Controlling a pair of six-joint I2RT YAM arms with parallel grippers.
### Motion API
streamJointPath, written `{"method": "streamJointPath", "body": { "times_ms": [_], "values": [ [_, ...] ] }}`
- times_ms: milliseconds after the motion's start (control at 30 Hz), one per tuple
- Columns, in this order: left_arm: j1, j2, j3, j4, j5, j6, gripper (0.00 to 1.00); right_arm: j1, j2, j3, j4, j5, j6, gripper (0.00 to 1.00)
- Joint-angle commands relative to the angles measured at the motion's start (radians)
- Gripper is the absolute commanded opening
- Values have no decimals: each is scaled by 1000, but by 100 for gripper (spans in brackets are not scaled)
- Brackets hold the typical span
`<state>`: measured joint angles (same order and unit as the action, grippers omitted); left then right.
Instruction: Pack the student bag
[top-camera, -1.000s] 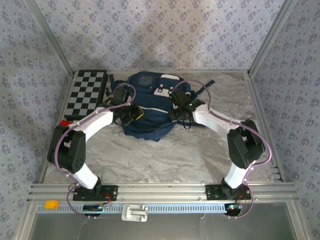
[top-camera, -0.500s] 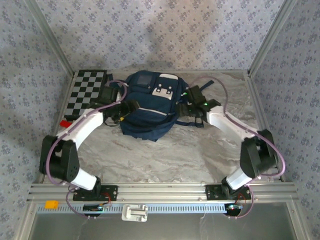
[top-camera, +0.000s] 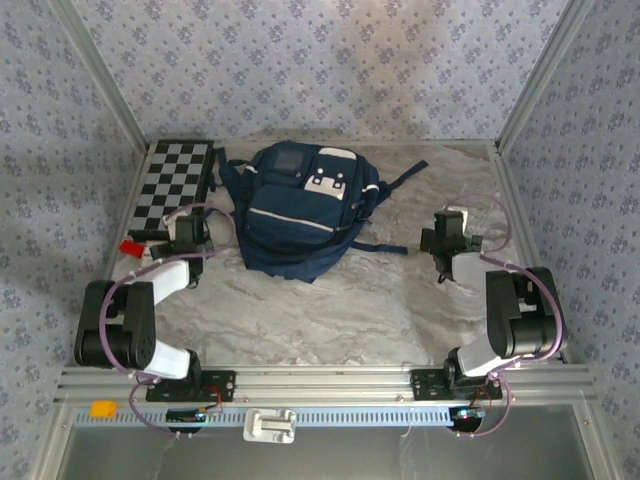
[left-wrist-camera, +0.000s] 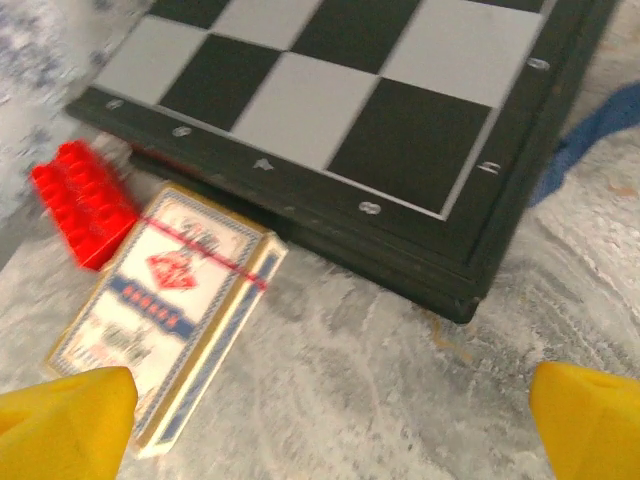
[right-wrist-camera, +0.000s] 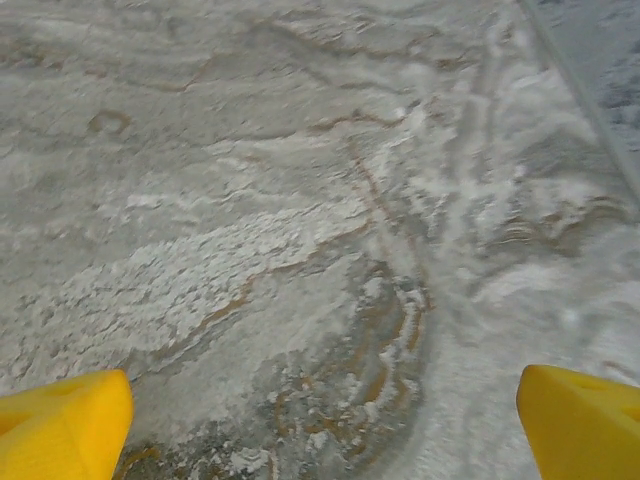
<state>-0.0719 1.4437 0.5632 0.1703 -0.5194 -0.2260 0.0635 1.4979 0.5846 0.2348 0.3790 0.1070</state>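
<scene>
Student bag (top-camera: 300, 215) flat on marbled table (top-camera: 340, 310)

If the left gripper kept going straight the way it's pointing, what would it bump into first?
The left gripper tilts down, so likely the marbled table first, then the chessboard rim just beyond. The card box sits slightly left of that line, though depth is hard to judge.

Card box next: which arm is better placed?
Left. The left gripper, open, hovers by the card box beside the chessboard; the right gripper is over bare table, across the bag.
</scene>
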Motion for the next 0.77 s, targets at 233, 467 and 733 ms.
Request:
{"method": "streamJointPath", "body": {
  "times_ms": [233,467,733],
  "values": [
    [33,99,-196,748,340,221,100,-91,40,-207,636,-339,-138,100],
    [62,93,-159,665,360,189,100,-94,24,-192,576,-355,-137,100],
    [63,91,-159,660,361,187,100,-97,26,-192,577,-357,-135,100]
  ]
}}
